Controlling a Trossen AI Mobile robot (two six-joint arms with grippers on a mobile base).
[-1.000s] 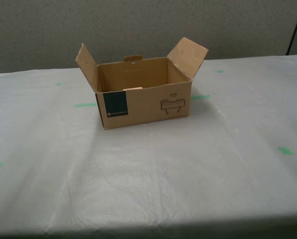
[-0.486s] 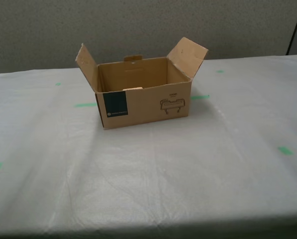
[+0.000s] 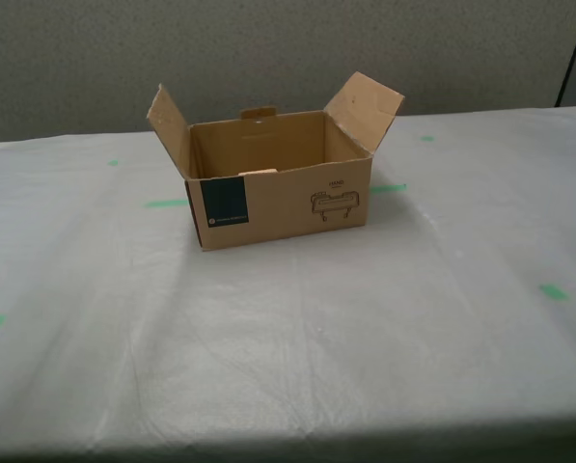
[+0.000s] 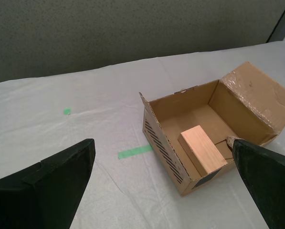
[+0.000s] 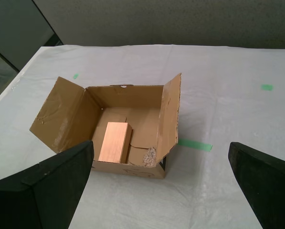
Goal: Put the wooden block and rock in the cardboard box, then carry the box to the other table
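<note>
Nothing moved since before; wooden block (image 5: 114,141) lengthwise front-to-back inside cardboard box (image 3: 278,198).

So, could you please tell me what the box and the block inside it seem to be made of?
The box: brown corrugated cardboard, matte, with creased flaps and glossy tape patches. The block: apparently plain light wood, smooth, with faint grain lines.

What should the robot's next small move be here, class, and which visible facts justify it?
Probably none beyond drawing the arms back: the cardboard box already sits on the wrinkled other table, holding the wooden block and rock. My first gripper and second gripper hang open, apart from it.
</note>
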